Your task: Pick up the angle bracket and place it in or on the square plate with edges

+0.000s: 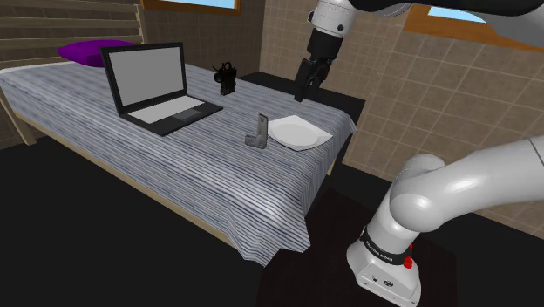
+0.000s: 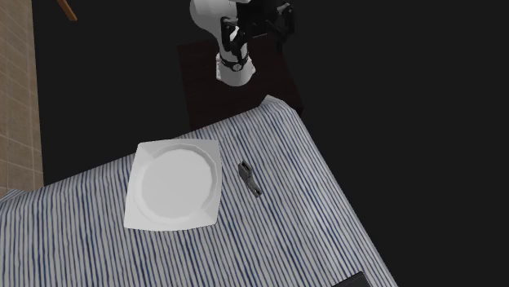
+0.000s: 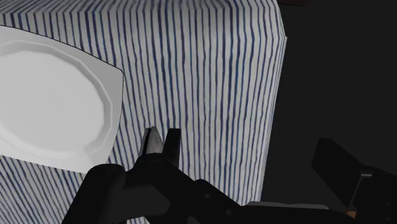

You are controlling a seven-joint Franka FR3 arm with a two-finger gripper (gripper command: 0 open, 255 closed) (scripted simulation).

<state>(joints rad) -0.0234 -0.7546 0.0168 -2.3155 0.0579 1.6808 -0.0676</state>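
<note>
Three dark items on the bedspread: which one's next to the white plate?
The grey angle bracket, standing upright right beside the plate. The laptop and the small black object sit farther off, toward the purple pillow.

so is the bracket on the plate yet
No, the angle bracket lies on the striped bedcover beside the white plate.

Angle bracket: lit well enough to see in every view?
Second exterior view: angle bracket dark but crisp against the striped cover. Shoulder view: dim, yet distinct beside the white plate. Wrist view: it blends into the black fingers next to it.
</note>
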